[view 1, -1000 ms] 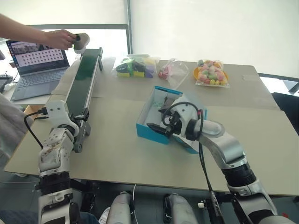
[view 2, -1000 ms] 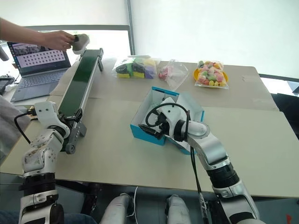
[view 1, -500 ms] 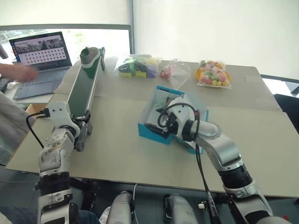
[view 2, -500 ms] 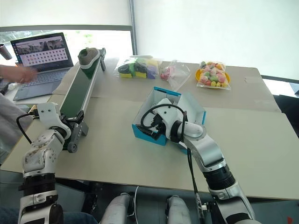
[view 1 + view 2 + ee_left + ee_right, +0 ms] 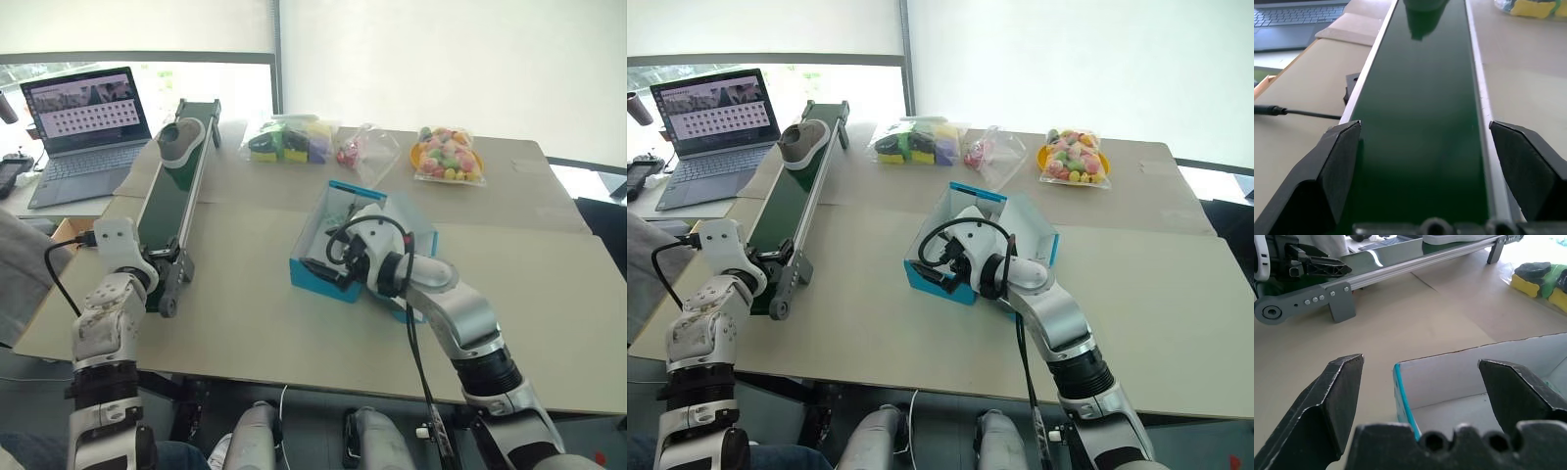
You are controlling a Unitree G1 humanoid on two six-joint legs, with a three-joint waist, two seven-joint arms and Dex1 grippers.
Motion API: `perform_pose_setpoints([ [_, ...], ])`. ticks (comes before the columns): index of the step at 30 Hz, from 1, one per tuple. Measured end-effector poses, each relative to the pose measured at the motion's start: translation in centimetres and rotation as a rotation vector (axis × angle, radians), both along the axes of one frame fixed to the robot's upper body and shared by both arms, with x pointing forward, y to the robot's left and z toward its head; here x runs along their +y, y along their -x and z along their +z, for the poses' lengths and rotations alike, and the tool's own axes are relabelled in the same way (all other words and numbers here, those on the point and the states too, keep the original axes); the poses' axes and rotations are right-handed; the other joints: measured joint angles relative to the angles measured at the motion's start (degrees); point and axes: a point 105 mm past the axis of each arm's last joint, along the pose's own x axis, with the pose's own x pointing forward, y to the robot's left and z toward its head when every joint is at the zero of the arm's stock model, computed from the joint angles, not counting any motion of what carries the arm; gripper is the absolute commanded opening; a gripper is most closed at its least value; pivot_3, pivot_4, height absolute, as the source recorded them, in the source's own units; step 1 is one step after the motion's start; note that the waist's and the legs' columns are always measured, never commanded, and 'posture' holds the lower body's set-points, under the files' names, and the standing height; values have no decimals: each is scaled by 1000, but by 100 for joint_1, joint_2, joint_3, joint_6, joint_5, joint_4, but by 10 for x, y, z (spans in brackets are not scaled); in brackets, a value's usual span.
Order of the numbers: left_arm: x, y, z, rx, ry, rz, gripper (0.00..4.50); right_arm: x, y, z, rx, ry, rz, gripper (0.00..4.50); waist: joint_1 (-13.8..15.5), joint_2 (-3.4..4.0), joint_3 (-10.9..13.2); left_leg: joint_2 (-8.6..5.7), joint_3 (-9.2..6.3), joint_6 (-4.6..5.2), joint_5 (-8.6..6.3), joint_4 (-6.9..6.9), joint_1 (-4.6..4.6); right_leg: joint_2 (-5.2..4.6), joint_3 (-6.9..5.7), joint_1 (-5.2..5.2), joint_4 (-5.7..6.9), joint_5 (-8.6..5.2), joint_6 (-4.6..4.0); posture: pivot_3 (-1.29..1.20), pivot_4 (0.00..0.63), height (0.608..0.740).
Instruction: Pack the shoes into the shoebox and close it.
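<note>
My left gripper point(image 5: 1422, 171) is spread wide at the near end of the belt point(image 5: 174, 186), empty. A shoe point(image 5: 803, 143) sits far up the belt. My right gripper point(image 5: 1422, 396) gapes over the open box's point(image 5: 315, 277) corner; whether a shoe lies inside, I can't tell.
</note>
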Motion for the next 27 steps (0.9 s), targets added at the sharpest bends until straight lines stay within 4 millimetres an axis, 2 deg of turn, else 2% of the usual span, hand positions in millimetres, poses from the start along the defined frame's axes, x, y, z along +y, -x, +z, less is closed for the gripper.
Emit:
perform_pose_setpoints([
  [13, 15, 3, -3, 0, -15, 37, 4500, -1, 1, 4, -10, -4, -10, 4453, -1, 0, 0, 0, 0, 0, 0, 0, 0, -1, 0, 0, 0, 0, 0, 0, 150, 716],
  [27, 15, 3, -3, -2, -15, 36, 4500, -2, 1, 5, -9, -13, -29, 4453, -3, 0, 0, 0, 1, 0, 0, 0, 0, -1, 1, 0, 1, 1, 0, 0, 150, 716],
])
